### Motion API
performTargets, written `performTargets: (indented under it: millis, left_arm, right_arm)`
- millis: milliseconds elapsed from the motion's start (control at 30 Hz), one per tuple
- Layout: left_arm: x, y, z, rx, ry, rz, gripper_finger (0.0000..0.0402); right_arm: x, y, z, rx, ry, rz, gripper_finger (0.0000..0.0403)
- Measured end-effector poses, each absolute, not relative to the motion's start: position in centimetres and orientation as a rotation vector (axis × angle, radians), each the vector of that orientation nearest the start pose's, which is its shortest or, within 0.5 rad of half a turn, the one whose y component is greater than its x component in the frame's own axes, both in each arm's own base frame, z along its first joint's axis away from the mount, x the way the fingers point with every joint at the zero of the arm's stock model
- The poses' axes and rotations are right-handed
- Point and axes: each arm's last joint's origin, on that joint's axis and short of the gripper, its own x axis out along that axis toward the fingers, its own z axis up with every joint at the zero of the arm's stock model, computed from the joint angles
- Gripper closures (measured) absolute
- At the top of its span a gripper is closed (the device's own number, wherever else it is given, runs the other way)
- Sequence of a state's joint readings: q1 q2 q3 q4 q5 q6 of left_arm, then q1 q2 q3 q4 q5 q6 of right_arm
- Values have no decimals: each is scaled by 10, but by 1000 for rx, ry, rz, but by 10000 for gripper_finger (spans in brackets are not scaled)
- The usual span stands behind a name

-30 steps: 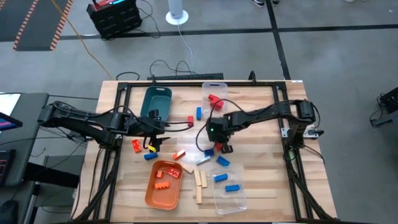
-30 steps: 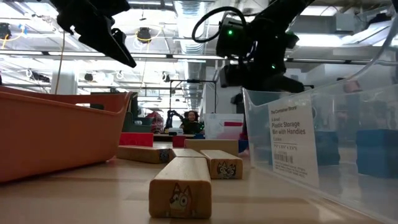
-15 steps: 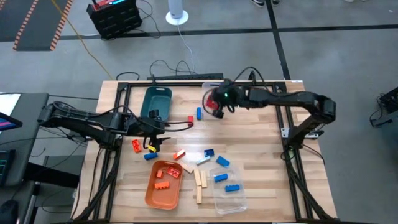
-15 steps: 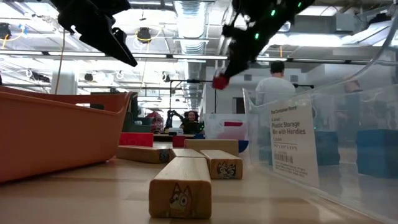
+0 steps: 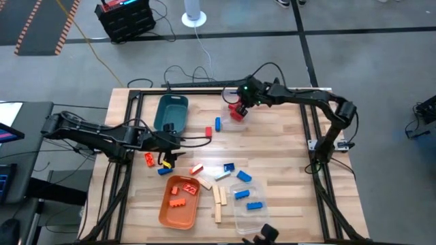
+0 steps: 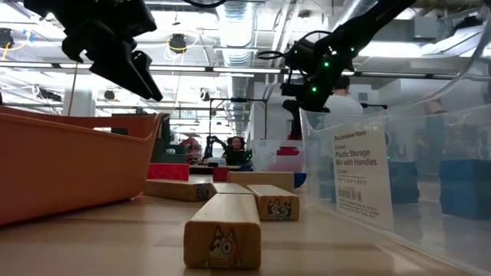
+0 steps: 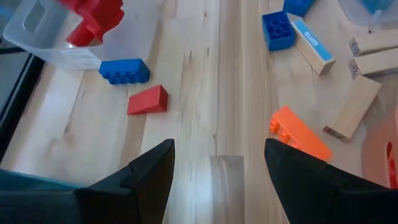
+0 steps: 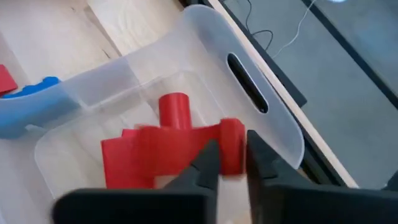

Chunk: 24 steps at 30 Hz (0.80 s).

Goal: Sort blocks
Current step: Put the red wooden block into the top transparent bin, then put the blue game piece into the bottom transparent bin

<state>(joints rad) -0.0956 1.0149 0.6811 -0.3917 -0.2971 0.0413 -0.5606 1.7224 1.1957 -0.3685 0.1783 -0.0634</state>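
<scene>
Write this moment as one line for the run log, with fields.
task: sort blocks | right gripper: over far clear bin, jaws parting at red block | left gripper: open, waiting over table | red blocks in bin

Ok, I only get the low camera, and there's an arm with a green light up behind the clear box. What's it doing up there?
Observer: That's the right gripper. From above, it hangs over the far clear bin at the back of the table, not the box beside you.
Operator: Is anything in that bin?
Observer: Yes. The right wrist camera shows red blocks lying in it, one of them right at the gripper's tips.
Operator: And the other arm?
Observer: The left gripper is open above bare table, with an orange brick and a red wedge close by.
</scene>
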Motion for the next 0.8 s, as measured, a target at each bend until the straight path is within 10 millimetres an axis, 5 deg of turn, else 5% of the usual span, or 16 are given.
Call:
performTargets:
  millis: [200,400,600,800]
  left_arm:
    - [206,-11,244,206,677,169,157]
    - [204,-11,242,190,700,174,157]
    - [204,-11,242,186,701,176,157]
    - [205,-11,243,183,692,177,157]
  right_arm:
    - [304,-189,239,91,980,-618,258]
    - [306,-121,285,-83,938,-318,219]
    - [314,-52,274,51,937,132,211]
    - [323,5,250,126,1079,189,212]
